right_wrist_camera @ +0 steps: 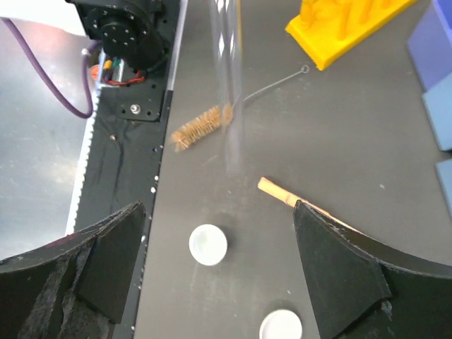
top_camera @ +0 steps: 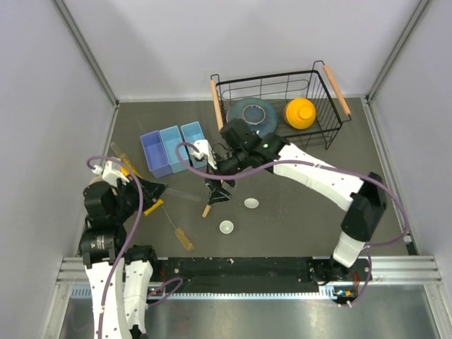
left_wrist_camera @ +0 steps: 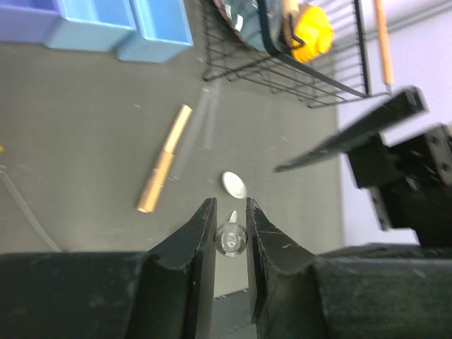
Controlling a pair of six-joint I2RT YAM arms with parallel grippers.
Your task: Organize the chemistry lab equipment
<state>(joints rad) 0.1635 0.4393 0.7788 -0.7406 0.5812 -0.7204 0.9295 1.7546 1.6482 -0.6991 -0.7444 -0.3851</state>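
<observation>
Tube (top_camera: 185,195), clear glass, is clamped at one end between the nearly closed jaws of the left gripper (top_camera: 160,189), at the left of the counter (top_camera: 304,219). Its free end points right, toward the stick (top_camera: 207,210). In the left wrist view the tube's round end shows between the two fingers (left_wrist_camera: 201,233).

The stick, tan wood, lies mid-counter. Its far end is hidden under the right gripper (top_camera: 217,193), which hangs well above it with jaws spread wide and nothing in them.

The brush (top_camera: 178,231) lies near of the tube, amber bristles toward the near edge. The far dish (top_camera: 251,203) sits right of the stick; the near dish (top_camera: 226,227) sits apart from it, closer to the near edge.

A yellow rack (right_wrist_camera: 346,21) stands by the brush's wire end. Three blue bins (top_camera: 173,148) stand side by side, far of the stick. A wire basket (top_camera: 268,76) at far right holds a plate (top_camera: 252,113) and a yellow bowl (top_camera: 299,113).
</observation>
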